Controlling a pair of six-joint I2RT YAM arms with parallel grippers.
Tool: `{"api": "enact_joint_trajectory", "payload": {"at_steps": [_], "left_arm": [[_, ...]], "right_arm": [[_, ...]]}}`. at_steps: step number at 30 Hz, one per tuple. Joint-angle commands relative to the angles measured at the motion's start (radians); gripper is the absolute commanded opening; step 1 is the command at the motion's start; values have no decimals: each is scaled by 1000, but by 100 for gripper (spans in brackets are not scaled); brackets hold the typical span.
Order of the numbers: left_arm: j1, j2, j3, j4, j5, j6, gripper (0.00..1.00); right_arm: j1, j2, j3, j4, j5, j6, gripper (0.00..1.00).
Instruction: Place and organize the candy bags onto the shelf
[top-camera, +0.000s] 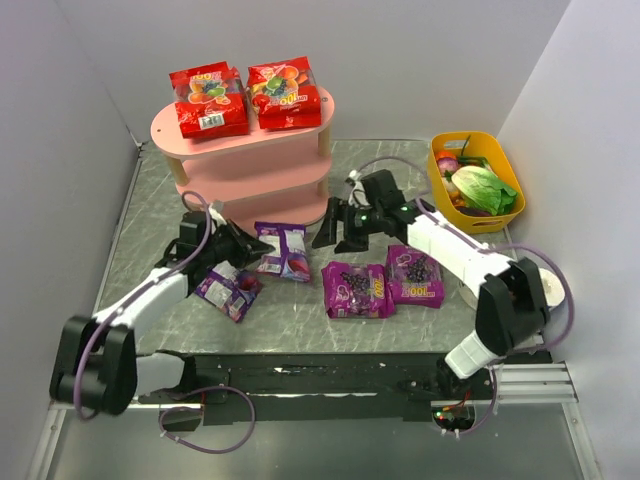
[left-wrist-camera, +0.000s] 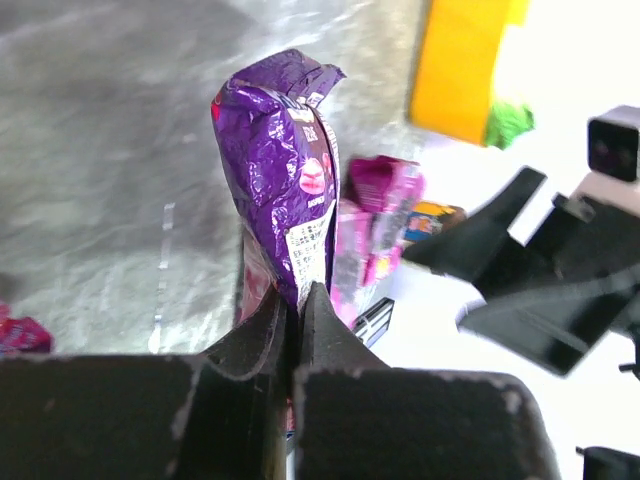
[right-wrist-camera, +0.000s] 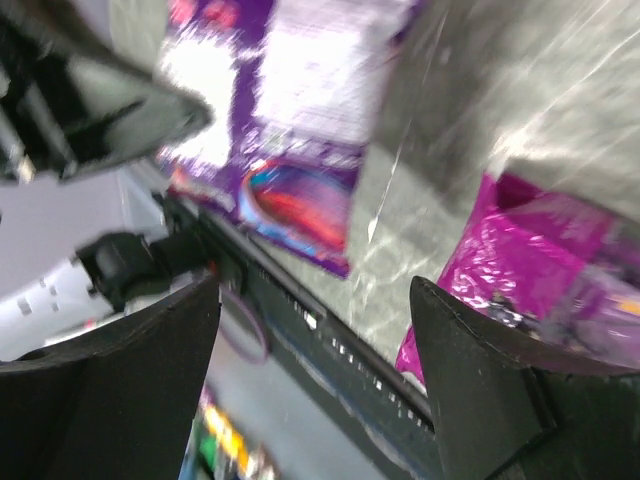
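blue-violet foil is what counts in the top view: one blue-violet candy bag (top-camera: 284, 250) is held mid-frame above the grey table (top-camera: 150, 210), just below the pink shelf (top-camera: 240, 138). the left gripper (top-camera: 250, 245) is at its left edge. its long axis runs roughly top to bottom of the frame, leaning a little. a second blue-violet bag (top-camera: 229, 290) lies under the left arm, and two magenta grape bags (top-camera: 355, 289) lie side by side to the right. two red bags (top-camera: 209, 98) already sit on the shelf's top tier. the right gripper (top-camera: 338, 228) hangs just right of the held bag, touching nothing that i can see.

from the left wrist, the left gripper (left-wrist-camera: 297, 300) is pressed together on the bag's (left-wrist-camera: 285, 150) lower edge. the packet rises towards the top of the frame, its crimped end curling right.

the right wrist view is blurred. its gripper (right-wrist-camera: 310, 300) stands spread and empty, with the blue-violet bag (right-wrist-camera: 300, 150) in the upper middle and a magenta bag (right-wrist-camera: 540, 260) at the right.

to do this well, i'd say keep the pinch firm, since glossy foil may slip. keep it clear of the table, swing wide of the right gripper, and slide the bag in flat on a lower tier, long side along the shelf.
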Motion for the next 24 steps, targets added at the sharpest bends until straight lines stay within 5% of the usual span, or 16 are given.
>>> {"api": "enact_joint_trajectory", "payload": {"at_steps": [1,10,24], "left_arm": [[-4,-126,70,-67,3,117,1],[-2,-232,116,26,3,56,1],[-4,-91,141,426,-174,-171,1]], "right_arm": [[-33,-110,-48,68,137,32,83],[-51,-253,-119,136,238,55,83],[-83,-304,-151,140,212,57,83]]}}
